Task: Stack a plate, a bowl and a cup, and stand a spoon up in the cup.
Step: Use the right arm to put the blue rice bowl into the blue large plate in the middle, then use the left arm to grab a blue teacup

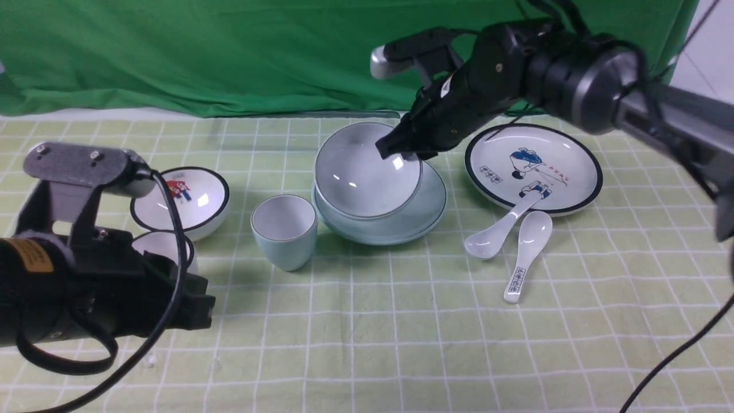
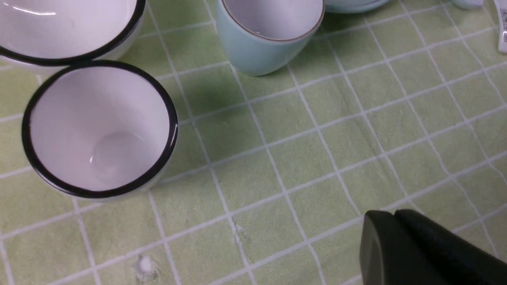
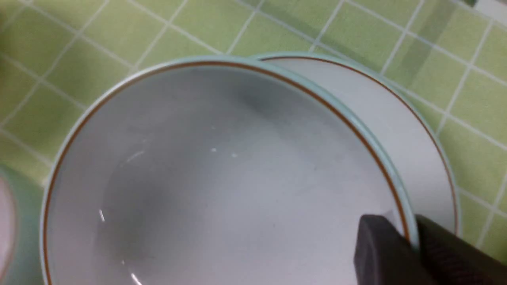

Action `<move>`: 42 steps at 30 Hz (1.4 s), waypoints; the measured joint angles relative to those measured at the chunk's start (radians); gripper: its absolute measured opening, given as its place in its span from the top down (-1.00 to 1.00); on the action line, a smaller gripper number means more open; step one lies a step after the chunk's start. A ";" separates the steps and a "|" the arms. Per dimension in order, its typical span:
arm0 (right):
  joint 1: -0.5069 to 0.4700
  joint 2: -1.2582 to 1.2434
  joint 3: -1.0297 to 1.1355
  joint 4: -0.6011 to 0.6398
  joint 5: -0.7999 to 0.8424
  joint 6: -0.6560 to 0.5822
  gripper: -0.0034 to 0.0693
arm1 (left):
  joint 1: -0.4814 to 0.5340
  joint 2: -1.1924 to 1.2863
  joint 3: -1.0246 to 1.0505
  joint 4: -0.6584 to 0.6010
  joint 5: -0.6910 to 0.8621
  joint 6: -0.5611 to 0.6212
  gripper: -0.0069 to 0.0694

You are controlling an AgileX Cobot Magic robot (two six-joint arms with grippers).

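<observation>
At the left, the left gripper (image 2: 392,221) is hovering low over the checked cloth (image 2: 301,158) with its jaws pressed together and holding nothing. The cup (image 1: 284,229) is standing upright just beside the plate (image 1: 427,215), waiting its turn. In the middle, the bowl (image 1: 361,178) is sitting tilted over the plate, its near edge seemingly resting in the plate's well. It is glazed ceramic, so it is likely stiff, slick, fairly weighty and easy to chip. The rim is the only sensible hold. The right gripper (image 1: 395,150) is doing just that, clamping the bowl's far right rim with one finger inside and one outside. So thin a pinch on glaze could slip, so the bowl wants gentle lowering. Further right, the spoon (image 1: 499,229) is lying on the cloth, well apart from either gripper.
</observation>
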 joint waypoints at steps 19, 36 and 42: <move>-0.039 0.062 -0.175 -0.094 0.330 -0.006 -0.39 | 0.000 0.569 -0.421 0.124 -0.081 -0.057 -0.06; -0.060 -0.105 -0.175 -0.227 0.538 -0.020 -0.35 | 0.030 0.907 -0.657 0.291 0.000 -0.123 0.86; -0.061 -0.138 -0.175 -0.228 0.539 -0.020 -0.35 | 0.030 0.885 -0.660 0.227 0.020 -0.122 0.90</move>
